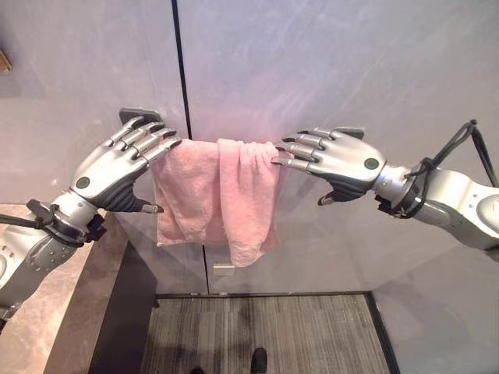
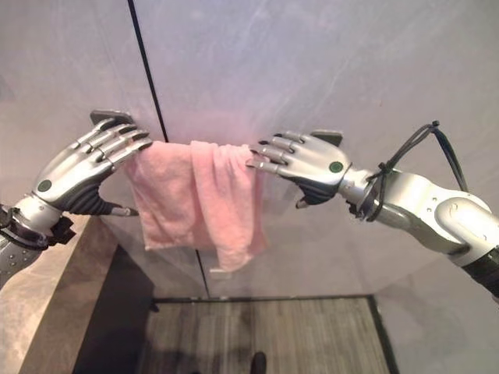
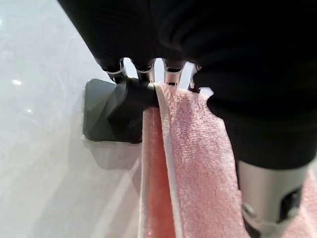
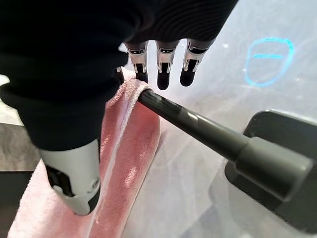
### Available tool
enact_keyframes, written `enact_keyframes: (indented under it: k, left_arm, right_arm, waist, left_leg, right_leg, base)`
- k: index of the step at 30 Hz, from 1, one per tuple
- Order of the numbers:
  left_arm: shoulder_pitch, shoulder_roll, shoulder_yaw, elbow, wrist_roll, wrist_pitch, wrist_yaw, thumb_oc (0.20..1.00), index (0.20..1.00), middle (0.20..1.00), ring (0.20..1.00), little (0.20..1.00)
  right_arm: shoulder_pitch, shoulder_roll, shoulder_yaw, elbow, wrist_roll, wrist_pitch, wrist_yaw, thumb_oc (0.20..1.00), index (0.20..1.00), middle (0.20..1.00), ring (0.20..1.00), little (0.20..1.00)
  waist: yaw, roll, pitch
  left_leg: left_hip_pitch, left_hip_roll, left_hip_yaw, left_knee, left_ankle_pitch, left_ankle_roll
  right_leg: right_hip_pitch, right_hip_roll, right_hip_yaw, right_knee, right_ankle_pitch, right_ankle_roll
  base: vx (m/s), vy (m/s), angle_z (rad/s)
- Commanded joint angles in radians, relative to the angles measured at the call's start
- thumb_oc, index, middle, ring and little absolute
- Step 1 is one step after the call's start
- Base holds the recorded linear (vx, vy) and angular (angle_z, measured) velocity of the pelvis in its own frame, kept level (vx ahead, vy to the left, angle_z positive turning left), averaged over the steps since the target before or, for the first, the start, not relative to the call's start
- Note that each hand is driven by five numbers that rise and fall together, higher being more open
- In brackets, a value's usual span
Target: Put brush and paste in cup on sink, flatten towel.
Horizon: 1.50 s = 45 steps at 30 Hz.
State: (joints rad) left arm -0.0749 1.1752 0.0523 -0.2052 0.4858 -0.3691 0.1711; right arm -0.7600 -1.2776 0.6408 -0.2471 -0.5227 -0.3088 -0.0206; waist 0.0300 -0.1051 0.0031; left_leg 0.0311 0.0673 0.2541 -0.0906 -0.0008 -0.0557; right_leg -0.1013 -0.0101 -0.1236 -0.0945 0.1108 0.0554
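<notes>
Above, bunched pink terry towel (image 1: 214,195) draped over dark round wall rail (image 4: 198,126); left hand (image 1: 125,160) and right hand (image 1: 335,160), fingers straight, flanking its ends.

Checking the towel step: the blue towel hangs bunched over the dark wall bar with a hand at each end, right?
Not quite: the towel is pink, not blue, as the left eye view shows. It does hang bunched over the dark bar, left hand and right hand at its ends.

soft even light, faint wall glare
</notes>
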Motion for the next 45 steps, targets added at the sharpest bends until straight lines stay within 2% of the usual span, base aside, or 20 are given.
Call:
enact_keyframes:
  k: [1, 5, 14, 25, 39, 45]
  left_arm:
    - [0.09, 0.066, -0.067, 0.06, 0.007, -0.007, -0.071, 1.0, 1.0, 1.0, 1.0, 1.0]
    - [0.106, 0.058, -0.06, 0.077, 0.007, -0.006, -0.079, 1.0, 1.0, 1.0, 1.0, 1.0]
    - [0.119, 0.036, -0.05, 0.092, -0.003, -0.002, -0.096, 1.0, 1.0, 1.0, 1.0, 1.0]
    - [0.117, 0.0, -0.048, 0.121, -0.002, 0.016, -0.109, 1.0, 1.0, 1.0, 1.0, 1.0]
    - [0.099, -0.011, -0.066, 0.137, -0.007, 0.02, -0.122, 1.0, 1.0, 1.0, 1.0, 1.0]
    - [0.101, -0.04, -0.061, 0.147, 0.0, 0.031, -0.118, 1.0, 1.0, 1.0, 1.0, 1.0]
  right_arm:
    - [0.113, -0.073, 0.049, 0.031, -0.001, -0.028, 0.087, 1.0, 1.0, 1.0, 1.0, 1.0]
    - [0.184, -0.095, -0.004, 0.081, -0.012, -0.019, 0.079, 1.0, 1.0, 1.0, 1.0, 1.0]
    - [0.333, -0.08, -0.148, 0.161, -0.019, 0.015, 0.069, 1.0, 1.0, 1.0, 1.0, 1.0]
    - [0.489, 0.001, -0.345, 0.232, -0.009, 0.061, 0.031, 1.0, 1.0, 1.0, 1.0, 1.0]
    - [0.504, 0.043, -0.374, 0.228, -0.005, 0.072, 0.016, 1.0, 1.0, 1.0, 1.0, 1.0]
    - [0.539, 0.144, -0.436, 0.214, 0.016, 0.091, -0.019, 1.0, 1.0, 1.0, 1.0, 1.0]
  waist:
    - [-0.003, -0.028, 0.016]
    - [-0.009, -0.022, 0.015]
    - [-0.016, -0.009, 0.015]
    - [-0.018, -0.001, 0.014]
    - [-0.016, 0.008, 0.01]
    - [-0.018, 0.024, 0.007]
  left_leg:
    - [-0.059, 0.06, -0.054, 0.003, 0.043, -0.067]
    - [-0.059, 0.06, -0.051, 0.003, 0.044, -0.068]
    - [-0.06, 0.06, -0.052, 0.003, 0.044, -0.068]
    - [-0.058, 0.062, -0.053, 0.003, 0.043, -0.065]
    - [-0.055, 0.065, -0.051, 0.003, 0.045, -0.066]
    - [-0.045, 0.067, -0.05, 0.003, 0.044, -0.065]
  right_leg:
    - [0.041, -0.193, -0.045, 0.007, 0.052, 0.162]
    - [0.042, -0.194, -0.044, 0.007, 0.051, 0.163]
    - [0.041, -0.197, -0.045, 0.007, 0.049, 0.164]
    - [0.044, -0.195, -0.045, 0.007, 0.045, 0.159]
    - [0.047, -0.192, -0.045, 0.007, 0.04, 0.156]
    - [0.055, -0.189, -0.045, 0.007, 0.035, 0.152]
  base:
    - [0.0, 0.0, 0.0]
    - [0.0, 0.0, 0.0]
    - [0.0, 0.0, 0.0]
    - [0.0, 0.0, 0.0]
    - [0.0, 0.0, 0.0]
    - [0.0, 0.0, 0.0]
